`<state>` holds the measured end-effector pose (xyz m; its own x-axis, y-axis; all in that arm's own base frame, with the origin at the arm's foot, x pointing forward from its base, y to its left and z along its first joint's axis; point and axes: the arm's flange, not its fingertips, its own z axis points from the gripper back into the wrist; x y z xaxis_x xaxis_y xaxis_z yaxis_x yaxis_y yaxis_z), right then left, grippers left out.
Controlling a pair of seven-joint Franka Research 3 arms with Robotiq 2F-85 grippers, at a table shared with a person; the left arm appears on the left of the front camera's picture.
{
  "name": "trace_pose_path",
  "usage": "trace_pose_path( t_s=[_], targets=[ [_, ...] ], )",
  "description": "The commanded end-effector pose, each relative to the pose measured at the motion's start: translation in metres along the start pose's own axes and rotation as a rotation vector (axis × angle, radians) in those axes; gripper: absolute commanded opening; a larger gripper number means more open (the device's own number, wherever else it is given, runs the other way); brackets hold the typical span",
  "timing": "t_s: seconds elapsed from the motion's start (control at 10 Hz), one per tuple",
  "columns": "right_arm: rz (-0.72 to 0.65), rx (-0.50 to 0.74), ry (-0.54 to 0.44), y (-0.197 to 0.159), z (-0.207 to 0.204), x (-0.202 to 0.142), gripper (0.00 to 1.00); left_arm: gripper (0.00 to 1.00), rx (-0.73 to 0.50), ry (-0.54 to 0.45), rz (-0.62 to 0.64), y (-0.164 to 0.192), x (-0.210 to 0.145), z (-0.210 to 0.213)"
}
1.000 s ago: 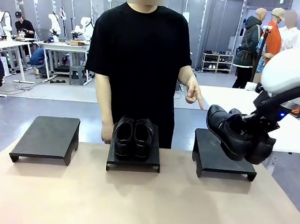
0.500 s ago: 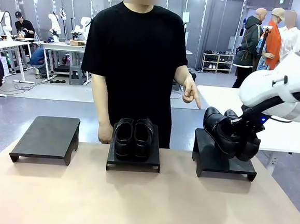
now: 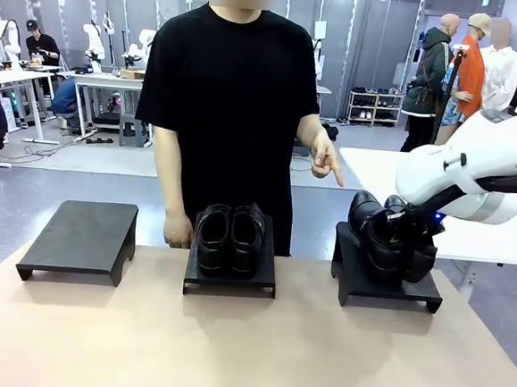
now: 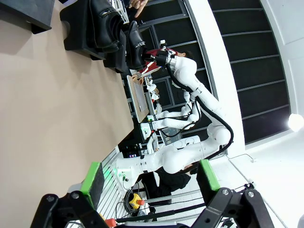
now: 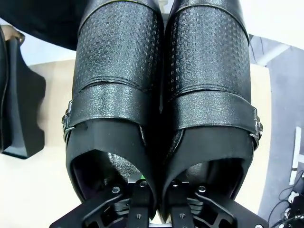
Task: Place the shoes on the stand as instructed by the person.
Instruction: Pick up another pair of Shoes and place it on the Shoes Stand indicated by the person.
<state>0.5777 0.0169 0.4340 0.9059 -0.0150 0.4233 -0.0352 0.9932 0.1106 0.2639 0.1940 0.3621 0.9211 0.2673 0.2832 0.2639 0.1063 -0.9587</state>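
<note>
The right gripper [image 5: 154,202] pinches the inner heel walls of a glossy black leather pair of strap-and-buckle dress shoes [image 3: 382,241], grain-embossed across the vamp, tilted over the right-hand matte black stand [image 3: 385,289]. A second such pair [image 3: 229,237] sits on the middle black stand [image 3: 230,279]. The black-shirted person's hand [image 3: 327,159] points downward. The left gripper [image 4: 149,179] hangs spread, holding nothing.

Glossy black shoes [image 3: 228,238] on a matte black stand [image 3: 230,276]; second black pair [image 5: 161,95] with dotted embossed toes, pebbled straps, silver buckles. Beige tabletop [image 3: 228,352]. Black T-shirt on the person [image 3: 234,102]. White arm [image 3: 476,166], black fingers [image 4: 92,178] with green pads.
</note>
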Motion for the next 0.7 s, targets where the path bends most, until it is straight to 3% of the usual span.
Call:
trace_pose_path(
  t_s=[0.0,0.6],
  targets=[
    [-0.037,-0.048,-0.037,0.007,-0.002,0.010,0.08,1.00,-0.014,0.005,-0.016,-0.002,-0.003,0.000],
    [-0.054,-0.046,-0.060,0.012,-0.027,0.003,0.08,1.00,-0.014,0.005,-0.016,-0.002,-0.003,0.000]
  ],
)
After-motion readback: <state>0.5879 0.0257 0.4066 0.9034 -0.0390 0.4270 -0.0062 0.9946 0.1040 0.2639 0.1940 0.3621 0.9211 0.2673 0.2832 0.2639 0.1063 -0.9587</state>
